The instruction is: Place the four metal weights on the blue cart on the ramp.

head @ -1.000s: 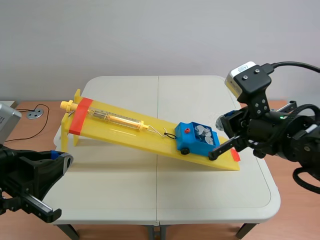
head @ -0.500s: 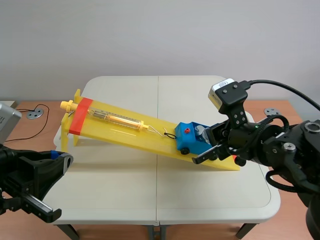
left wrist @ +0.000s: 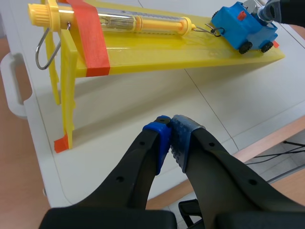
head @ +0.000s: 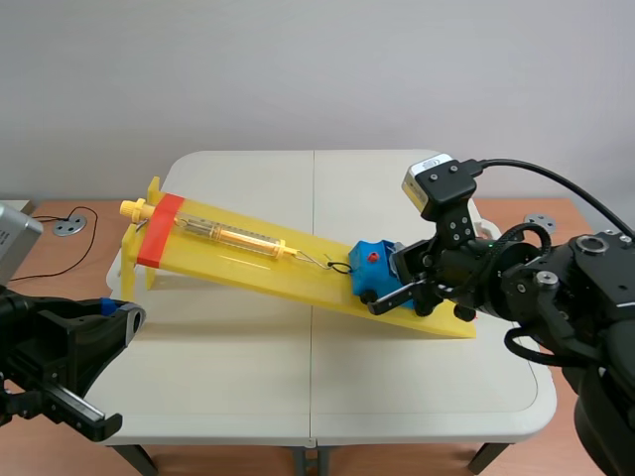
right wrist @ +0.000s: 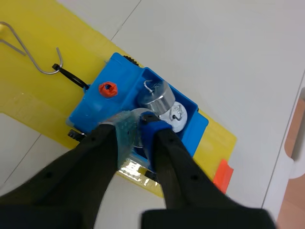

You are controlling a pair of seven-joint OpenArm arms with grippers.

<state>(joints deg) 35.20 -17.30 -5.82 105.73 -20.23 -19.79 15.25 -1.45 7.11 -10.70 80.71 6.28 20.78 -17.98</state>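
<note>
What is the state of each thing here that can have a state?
ramp: tilted, one end raised on legs.
blue cart: on the ramp's low end, hooked to the spring scale.
metal weights: in the cart's tray, one tipped.
left gripper: shut, empty, over the table.
right gripper: slightly open, tips in the cart's tray.

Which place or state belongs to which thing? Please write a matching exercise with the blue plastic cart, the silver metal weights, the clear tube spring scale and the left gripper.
1 blue plastic cart
2 silver metal weights
3 clear tube spring scale
4 left gripper

A shut on nothing
B inside the cart's tray
C near the low end of the yellow plastic ramp
D lying along the ramp's upper part

Pairs: 1-C, 2-B, 3-D, 4-A
</note>
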